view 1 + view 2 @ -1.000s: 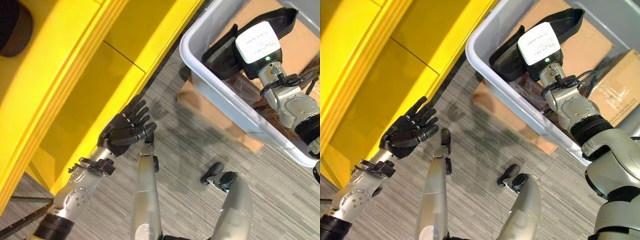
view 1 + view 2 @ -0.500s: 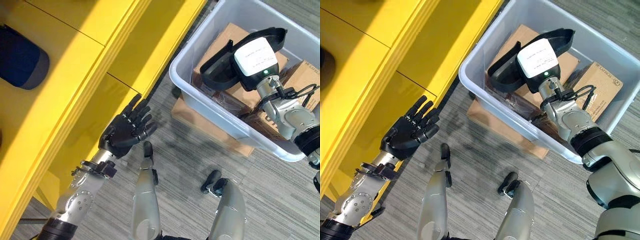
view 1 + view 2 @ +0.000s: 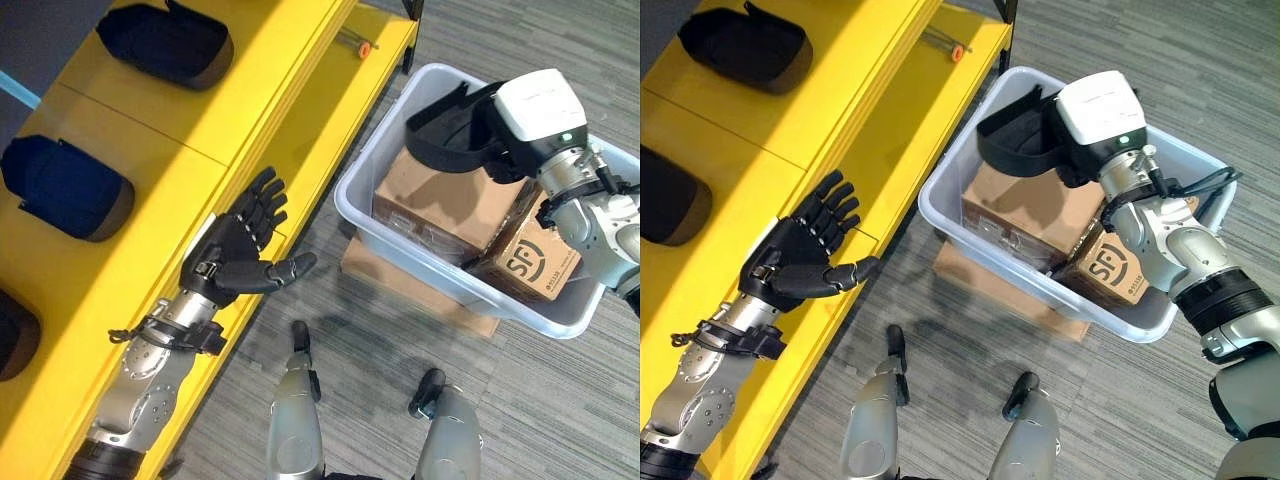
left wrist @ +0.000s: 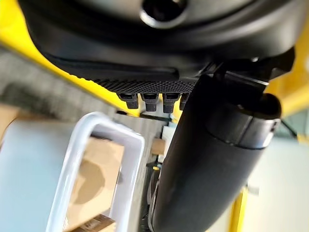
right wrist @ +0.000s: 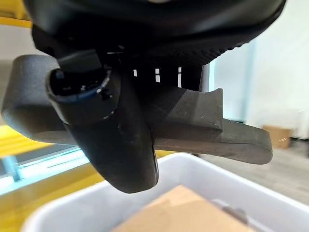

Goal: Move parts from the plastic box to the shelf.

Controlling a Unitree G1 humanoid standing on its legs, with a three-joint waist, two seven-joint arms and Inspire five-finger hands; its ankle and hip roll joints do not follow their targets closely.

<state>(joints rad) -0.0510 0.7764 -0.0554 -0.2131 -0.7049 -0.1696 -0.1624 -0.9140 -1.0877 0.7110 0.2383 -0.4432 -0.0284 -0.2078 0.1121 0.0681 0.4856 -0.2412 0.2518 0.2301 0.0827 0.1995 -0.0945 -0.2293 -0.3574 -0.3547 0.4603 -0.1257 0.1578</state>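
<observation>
You had grey striped carpet (image 3: 560, 400) underfoot, with the yellow shelf (image 3: 150, 230) running along your left and the pale plastic box (image 3: 970, 235) sitting on a flat piece of cardboard (image 3: 975, 275) to your right. Your right hand (image 5: 120, 121) was over the box with its thumb and fingers closed on a black curved part (image 3: 1015, 140), which was lifted above the brown cartons (image 3: 1025, 205) inside (one smaller carton (image 3: 1115, 270) carried large black printed letters on its side, which I leave unread). Your left hand (image 3: 800, 260) was held out beside the shelf edge, palm sideways, fingers spread straight and thumb out, with nothing in it. Three dark parts already lay on the shelf's top: one far (image 3: 165, 40), one in the middle (image 3: 65, 190), and one nearest (image 3: 15, 335) at the picture's edge. A small tube with an orange end (image 3: 353, 43) lay on a lower board.
</observation>
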